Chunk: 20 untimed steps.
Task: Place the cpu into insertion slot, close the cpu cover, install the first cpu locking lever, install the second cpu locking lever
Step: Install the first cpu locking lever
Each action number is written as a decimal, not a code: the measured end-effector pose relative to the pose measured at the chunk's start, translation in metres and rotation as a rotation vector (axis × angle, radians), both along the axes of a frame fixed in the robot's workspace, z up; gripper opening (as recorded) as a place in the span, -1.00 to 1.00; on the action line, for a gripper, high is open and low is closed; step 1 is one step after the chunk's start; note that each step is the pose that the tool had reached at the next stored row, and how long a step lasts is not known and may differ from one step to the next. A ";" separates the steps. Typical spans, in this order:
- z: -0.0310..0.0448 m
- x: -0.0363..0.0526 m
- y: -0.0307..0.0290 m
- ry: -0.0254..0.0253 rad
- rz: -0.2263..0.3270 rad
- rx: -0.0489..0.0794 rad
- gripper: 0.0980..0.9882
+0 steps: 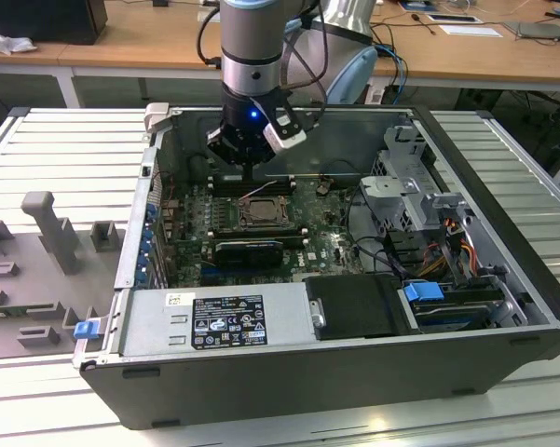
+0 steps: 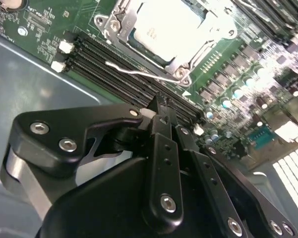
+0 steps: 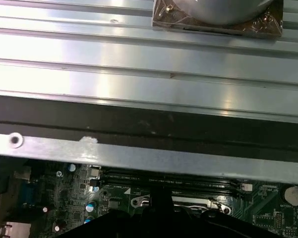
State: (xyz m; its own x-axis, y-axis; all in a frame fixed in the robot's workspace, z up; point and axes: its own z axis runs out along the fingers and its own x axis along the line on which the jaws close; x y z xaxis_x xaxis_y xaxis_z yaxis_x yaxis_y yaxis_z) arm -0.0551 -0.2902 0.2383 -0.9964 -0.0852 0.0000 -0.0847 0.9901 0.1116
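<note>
The open case [image 1: 289, 372] lies on its side on the ribbed table [image 1: 503, 410], the green board [image 1: 331, 247] facing up inside it. The arm [image 1: 252, 56] reaches down into the case, its gripper [image 1: 249, 179] just above the memory slots [image 2: 119, 62] beside the socket [image 1: 259, 212]. In the second wrist view the cpu [image 2: 171, 27] already sits in the socket, the cover [image 2: 191, 54] lies down around it, and a thin wire lever [image 2: 139, 73] stands free along the near edge. The fingers [image 2: 161, 124] look pressed together, holding nothing. The lever step seems in hand; it calls for the tips to catch that wire and press it under its hook.
</note>
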 end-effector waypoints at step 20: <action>-0.0133 0.0302 0.0025 -0.0003 0.000 0.000 -0.98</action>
